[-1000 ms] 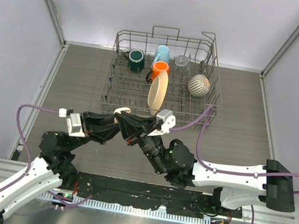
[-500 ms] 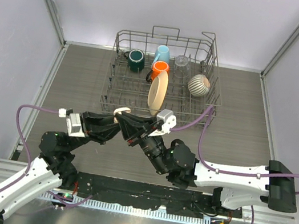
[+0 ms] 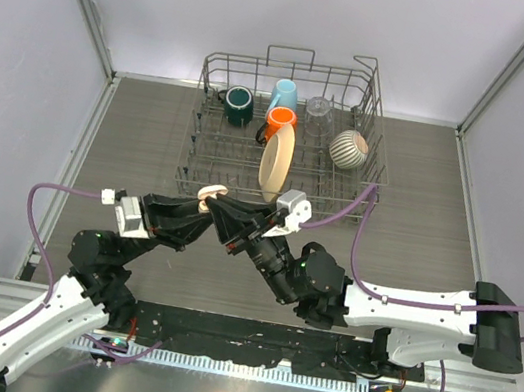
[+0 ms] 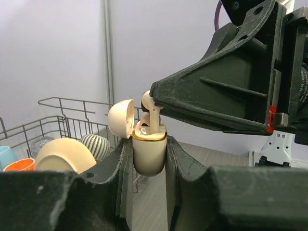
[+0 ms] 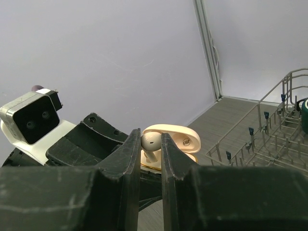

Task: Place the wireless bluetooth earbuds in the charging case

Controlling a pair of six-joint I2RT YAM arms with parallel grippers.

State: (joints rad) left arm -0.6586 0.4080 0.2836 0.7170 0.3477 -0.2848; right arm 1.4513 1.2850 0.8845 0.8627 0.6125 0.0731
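Observation:
My left gripper (image 4: 149, 144) is shut on a cream charging case (image 4: 149, 153) with a gold rim, held upright above the table with its lid (image 4: 120, 118) hinged open to the left. My right gripper (image 5: 150, 140) is shut on a cream earbud (image 5: 151, 142); its stem points down into the open case (image 5: 178, 139). In the left wrist view the earbud (image 4: 148, 103) sits at the case mouth under the right gripper's fingers (image 4: 216, 96). In the top view both grippers meet over the case (image 3: 213, 193), just in front of the rack. Other earbuds are out of view.
A wire dish rack (image 3: 287, 140) stands close behind the grippers, holding a dark green mug (image 3: 239, 103), a light blue cup (image 3: 283, 92), an orange cup (image 3: 280, 119), a clear glass (image 3: 319, 111), a striped bowl (image 3: 349, 148) and a cream plate (image 3: 275, 161). Walls enclose the table.
The right gripper and the earbud have barely moved. The left gripper has barely moved.

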